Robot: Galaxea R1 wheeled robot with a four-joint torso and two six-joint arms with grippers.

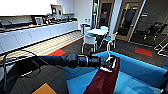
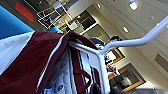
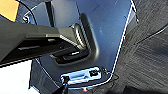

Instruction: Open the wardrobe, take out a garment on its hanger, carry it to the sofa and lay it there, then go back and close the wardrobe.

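Break room, blue sofa (image 1: 140, 70) directly below; left gripper (image 1: 106, 63) clamps hanger (image 2: 130, 42), garment (image 1: 105, 80) dangling over seat.

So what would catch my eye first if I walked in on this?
Probably the maroon jacket hanging from the robot's left claw, dangling over the bright blue sofa. The white hanger stands out close up in the left wrist view. Behind the sofa, white chairs ring a round table.
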